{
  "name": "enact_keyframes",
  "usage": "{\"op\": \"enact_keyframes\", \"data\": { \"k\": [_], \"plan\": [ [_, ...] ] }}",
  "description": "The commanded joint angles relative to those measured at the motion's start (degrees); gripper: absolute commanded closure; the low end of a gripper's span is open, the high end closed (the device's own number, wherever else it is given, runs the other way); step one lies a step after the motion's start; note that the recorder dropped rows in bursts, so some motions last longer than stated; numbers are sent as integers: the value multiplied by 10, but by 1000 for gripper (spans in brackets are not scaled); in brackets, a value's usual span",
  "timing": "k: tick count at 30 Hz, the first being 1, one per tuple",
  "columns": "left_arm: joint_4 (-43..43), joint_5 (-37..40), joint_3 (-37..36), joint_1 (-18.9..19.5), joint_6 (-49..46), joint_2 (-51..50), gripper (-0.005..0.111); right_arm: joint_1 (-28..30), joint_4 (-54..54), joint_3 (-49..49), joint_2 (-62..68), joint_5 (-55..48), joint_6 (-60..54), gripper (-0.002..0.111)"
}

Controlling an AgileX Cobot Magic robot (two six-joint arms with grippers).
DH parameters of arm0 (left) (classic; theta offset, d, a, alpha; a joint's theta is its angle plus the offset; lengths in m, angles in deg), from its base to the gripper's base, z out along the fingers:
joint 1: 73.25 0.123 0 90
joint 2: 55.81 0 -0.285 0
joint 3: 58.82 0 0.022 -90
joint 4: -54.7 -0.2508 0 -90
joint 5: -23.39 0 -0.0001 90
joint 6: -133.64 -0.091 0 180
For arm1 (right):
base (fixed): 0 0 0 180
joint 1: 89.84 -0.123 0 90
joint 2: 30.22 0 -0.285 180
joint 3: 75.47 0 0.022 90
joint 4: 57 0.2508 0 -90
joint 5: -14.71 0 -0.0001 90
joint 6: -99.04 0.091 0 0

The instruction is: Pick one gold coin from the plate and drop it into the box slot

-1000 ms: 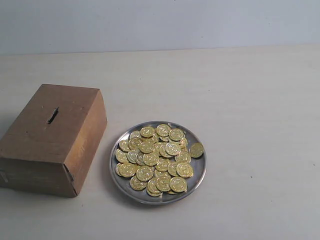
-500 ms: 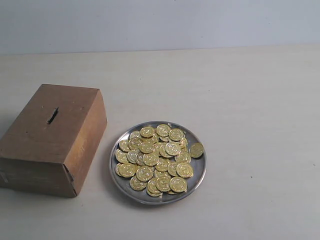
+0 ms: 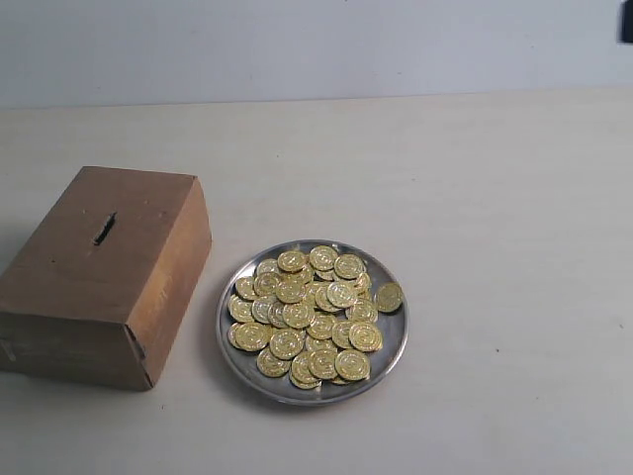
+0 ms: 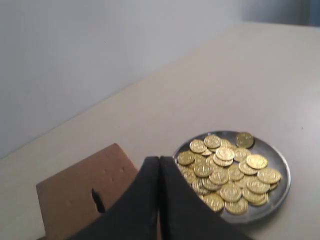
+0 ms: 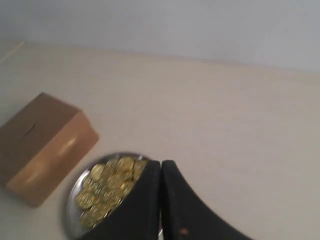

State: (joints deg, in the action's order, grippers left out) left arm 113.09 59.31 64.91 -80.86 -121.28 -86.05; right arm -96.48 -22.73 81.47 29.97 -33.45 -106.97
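A shiny silver plate (image 3: 390,361) lies on the pale table, heaped with several gold coins (image 3: 309,315). To its left stands the brown box (image 3: 104,277), its dark slot (image 3: 104,229) cut in the top face. In the exterior view only a dark tip (image 3: 627,22) shows at the top right corner. My left gripper (image 4: 159,161) hangs high above, shut and empty, with the box (image 4: 80,195), slot (image 4: 98,201) and plate (image 4: 282,170) below it. My right gripper (image 5: 161,164) is also shut and empty, high above the plate (image 5: 72,197), partly covering the coins (image 5: 107,190).
The pale tabletop (image 3: 495,198) stretches wide to the right and behind the plate. A plain light wall (image 3: 316,45) bounds the far edge of the table.
A dark tip has come into the exterior view at the top right corner. The box, plate and coins have not moved.
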Motion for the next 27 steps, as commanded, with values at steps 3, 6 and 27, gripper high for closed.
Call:
{"op": "enact_keyframes", "data": {
  "k": [3,6,27],
  "plan": [
    [10,4,-24,-4,-88,-40,107,-83,10,90,232,-57,-71,108],
    [10,4,-24,-4,-89,-40,107,-151,-42,124,319,-41,-54,108],
    [10,4,-25,-4,-88,-40,107,-366,-299,412,731,-90,125,42]
  ]
}}
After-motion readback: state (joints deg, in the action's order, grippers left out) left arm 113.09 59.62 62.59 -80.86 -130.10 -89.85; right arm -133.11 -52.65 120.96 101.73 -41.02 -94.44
